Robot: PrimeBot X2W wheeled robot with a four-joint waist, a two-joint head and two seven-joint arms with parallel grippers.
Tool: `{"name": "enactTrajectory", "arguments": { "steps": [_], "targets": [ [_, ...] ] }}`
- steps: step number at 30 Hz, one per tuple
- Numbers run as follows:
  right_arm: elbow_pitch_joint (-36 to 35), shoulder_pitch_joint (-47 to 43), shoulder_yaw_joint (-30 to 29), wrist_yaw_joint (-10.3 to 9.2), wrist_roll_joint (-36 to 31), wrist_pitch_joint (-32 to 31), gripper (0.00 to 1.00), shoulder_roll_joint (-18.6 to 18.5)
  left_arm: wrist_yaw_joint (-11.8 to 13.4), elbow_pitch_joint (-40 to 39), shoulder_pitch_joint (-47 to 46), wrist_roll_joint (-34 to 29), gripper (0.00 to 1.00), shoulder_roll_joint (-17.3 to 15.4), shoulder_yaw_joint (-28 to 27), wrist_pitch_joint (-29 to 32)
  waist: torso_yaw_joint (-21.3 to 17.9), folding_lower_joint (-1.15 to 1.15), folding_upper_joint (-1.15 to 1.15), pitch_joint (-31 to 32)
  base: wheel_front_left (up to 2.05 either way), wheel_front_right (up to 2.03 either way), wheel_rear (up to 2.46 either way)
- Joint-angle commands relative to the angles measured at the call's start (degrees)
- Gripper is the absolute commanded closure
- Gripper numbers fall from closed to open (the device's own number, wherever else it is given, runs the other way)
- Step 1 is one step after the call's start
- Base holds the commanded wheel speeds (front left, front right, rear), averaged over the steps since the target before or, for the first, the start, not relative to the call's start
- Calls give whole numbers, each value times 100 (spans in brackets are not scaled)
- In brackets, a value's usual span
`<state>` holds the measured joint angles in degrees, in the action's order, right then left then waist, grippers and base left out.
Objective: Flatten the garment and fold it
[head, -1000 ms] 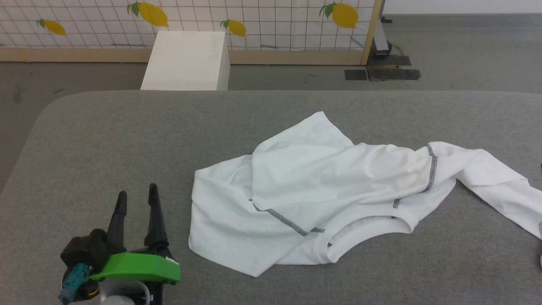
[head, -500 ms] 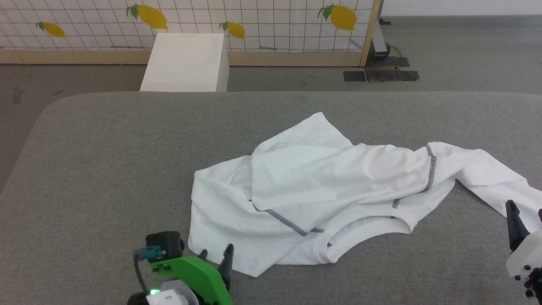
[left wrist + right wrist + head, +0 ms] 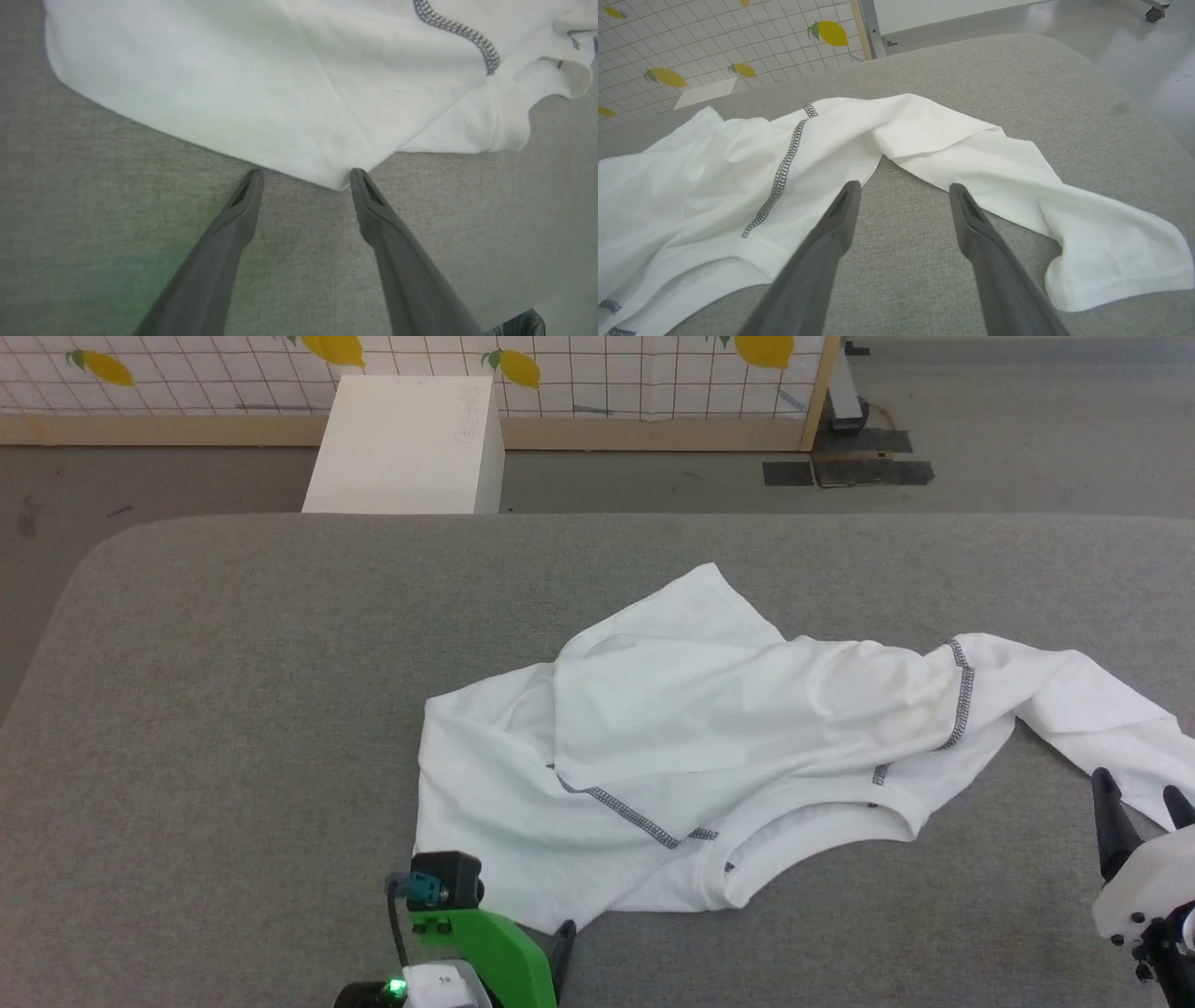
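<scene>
Since a second ago my left gripper (image 3: pixel 303 179) had swung from the near left of the table over to the near corner of the white long-sleeved shirt (image 3: pixel 709 747) of thin fabric with grey zigzag stitching. My right gripper (image 3: pixel 1139 793), out of sight then, had come in at the near right. The head camera had tipped meanwhile, so the whole picture shifted; the shirt itself had not moved.

The left fingers stood wide apart with that corner's tip lying between them, one fingertip right at the hem, gripping nothing. The right fingers were equally spread above bare felt in the notch between the shirt's body and its sleeve (image 3: pixel 1064 200), and held nothing either.

The shirt lay crumpled right of centre on the grey felt-covered table (image 3: pixel 233 663) with rounded corners. Its body was folded over itself and the sleeve trailed off to the right.

Beyond the far edge, a white rectangular box (image 3: pixel 401 443) stood on the grey floor (image 3: pixel 1027 429). Behind it ran a wood-framed white tiled panel (image 3: pixel 597 383) printed with yellow lemons. Dark flat plates (image 3: pixel 845 473) lay at the foot of the panel's right post.
</scene>
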<state>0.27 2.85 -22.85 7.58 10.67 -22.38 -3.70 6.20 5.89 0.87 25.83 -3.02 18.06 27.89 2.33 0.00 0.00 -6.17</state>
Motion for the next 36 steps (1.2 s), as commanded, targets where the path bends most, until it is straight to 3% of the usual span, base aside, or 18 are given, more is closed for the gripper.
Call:
{"name": "enactTrajectory", "arguments": {
  "steps": [1,7,8,9,16,28,36],
  "targets": [
    [11,98,21,-9,-20,47,0,17,43,170,-129,-31,0,-3,51,-4,-6,0,0,-28,0,0,0],
    [44,126,77,-9,-31,95,0,3,13,581,-405,105,0,7,227,-148,-61,0,0,-117,0,0,0],
    [48,122,84,-9,-38,99,0,2,5,618,-434,134,60,8,254,-192,-69,0,0,-128,0,0,0],
    [52,120,92,-9,-44,108,0,1,-2,646,-458,158,100,9,276,-249,-75,0,0,-142,0,0,0],
    [143,139,263,-9,-139,40,0,-60,-23,666,-489,304,100,11,360,-342,-83,0,0,-189,0,0,0],
    [1327,1150,1161,-9,-372,-1272,0,-494,138,-144,-401,425,100,-42,69,-665,61,0,0,-462,0,0,0],
    [2174,1992,991,-9,-934,-1421,0,-464,135,-300,-472,420,100,-65,114,-665,166,0,0,-728,0,0,0]
  ]
}}
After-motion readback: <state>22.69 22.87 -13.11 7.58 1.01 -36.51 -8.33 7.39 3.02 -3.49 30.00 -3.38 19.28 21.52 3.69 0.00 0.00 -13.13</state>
